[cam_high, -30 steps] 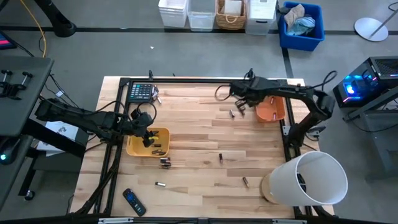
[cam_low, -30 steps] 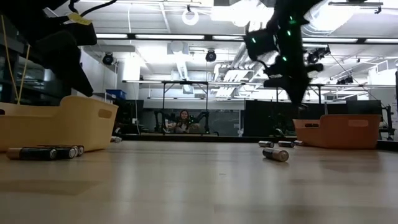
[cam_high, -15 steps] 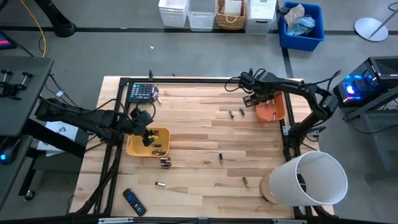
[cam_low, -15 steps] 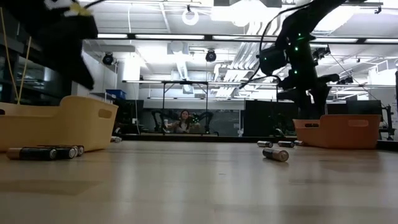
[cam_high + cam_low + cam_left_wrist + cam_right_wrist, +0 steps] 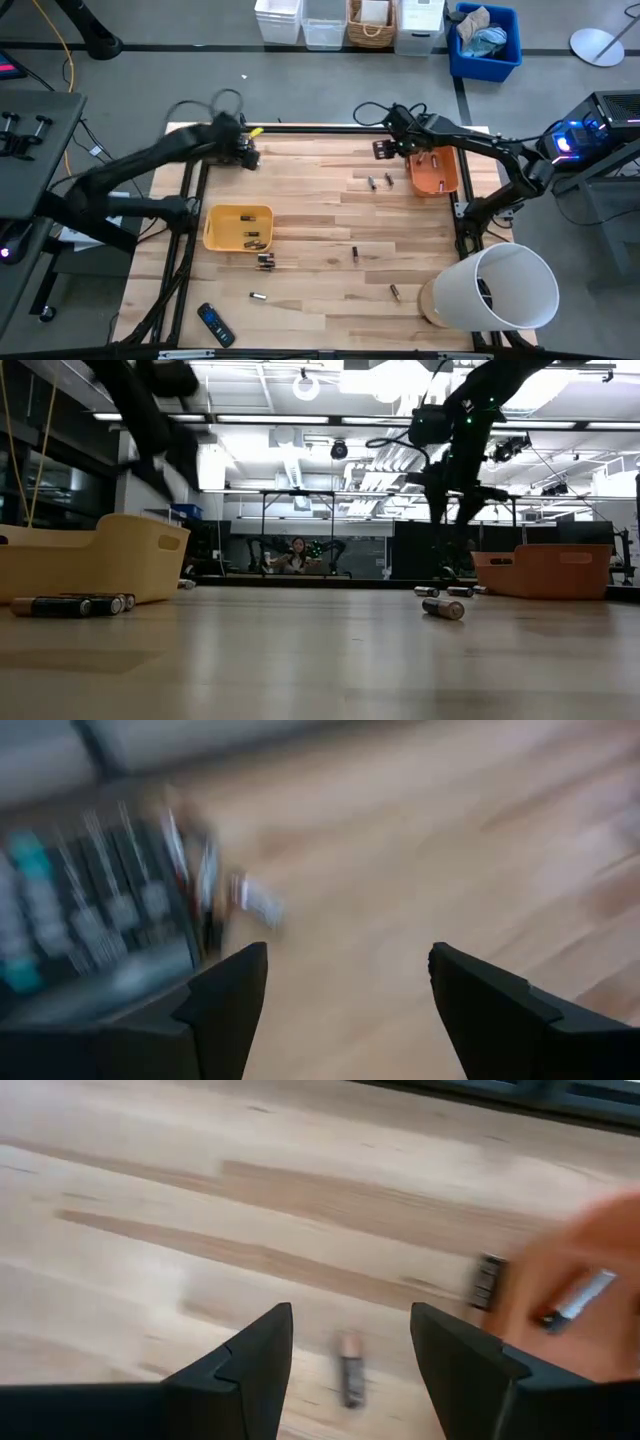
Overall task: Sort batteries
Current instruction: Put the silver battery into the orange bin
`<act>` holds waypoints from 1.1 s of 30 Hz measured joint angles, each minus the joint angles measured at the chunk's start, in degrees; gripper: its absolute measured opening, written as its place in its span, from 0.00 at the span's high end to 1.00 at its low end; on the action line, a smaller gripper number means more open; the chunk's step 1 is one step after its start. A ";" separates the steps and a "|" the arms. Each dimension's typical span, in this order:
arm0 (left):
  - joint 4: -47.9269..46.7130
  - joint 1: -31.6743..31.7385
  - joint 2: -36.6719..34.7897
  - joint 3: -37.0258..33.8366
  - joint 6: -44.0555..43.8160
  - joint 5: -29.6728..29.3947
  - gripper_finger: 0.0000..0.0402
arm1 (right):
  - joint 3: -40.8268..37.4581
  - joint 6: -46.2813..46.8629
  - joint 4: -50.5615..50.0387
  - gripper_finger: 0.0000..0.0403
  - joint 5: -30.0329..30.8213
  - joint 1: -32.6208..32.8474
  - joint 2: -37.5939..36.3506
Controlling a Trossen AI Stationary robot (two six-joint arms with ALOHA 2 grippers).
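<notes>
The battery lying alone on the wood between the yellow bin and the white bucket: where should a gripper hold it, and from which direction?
Grip the battery at mid-length, coming straight down from above, fingers closing across its narrow width. It lies flat, with bare wood on both sides.

Batteries (image 5: 70, 604) lie beside yellow bin (image 5: 95, 560) at left; three more (image 5: 443, 608) near orange bin (image 5: 545, 571) at right.
</notes>
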 joint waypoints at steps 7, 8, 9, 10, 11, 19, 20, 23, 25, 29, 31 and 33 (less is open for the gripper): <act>3.58 5.94 20.19 -0.09 -6.98 2.49 0.38 | 0.00 0.16 2.79 0.50 -2.87 0.02 0.00; 5.03 5.79 21.50 -0.09 -8.55 2.53 0.39 | 0.00 0.13 2.79 0.50 -3.04 0.02 0.00; 6.62 5.69 22.51 -0.09 -10.07 2.32 0.39 | 0.00 0.06 2.79 0.50 -3.18 0.02 0.00; 8.46 5.53 23.24 -0.07 -11.76 1.35 0.40 | 0.00 0.06 2.81 0.50 -3.19 0.02 0.00; 10.65 5.30 23.93 -0.07 -13.68 -0.34 0.40 | 0.00 0.04 2.81 0.50 -3.19 0.02 0.00; 22.59 4.83 28.15 0.02 -23.54 -2.57 0.44 | 0.00 -0.28 3.34 0.50 -3.19 0.02 0.00; 22.28 4.57 28.15 0.02 -24.03 -2.73 0.45 | 0.00 -0.32 3.32 0.50 -3.19 0.02 0.00; 20.05 3.60 27.74 0.01 -24.36 -4.36 0.49 | -0.02 -0.49 3.43 0.50 -3.12 0.02 0.00; 18.79 2.67 27.48 0.02 -24.56 -6.95 0.52 | -0.31 -1.14 3.81 0.50 -2.74 0.02 0.00; 15.14 0.36 27.81 -0.57 -29.92 -11.55 0.55 | -0.44 -1.97 3.81 0.50 -2.61 0.02 0.00; 15.97 -0.73 27.87 -1.36 -33.20 -12.77 0.56 | -0.44 -1.97 3.82 0.50 -2.58 0.02 0.00; 16.33 -1.63 27.87 -1.67 -34.75 -15.01 0.56 | -0.44 -2.11 3.84 0.50 -2.29 0.00 0.00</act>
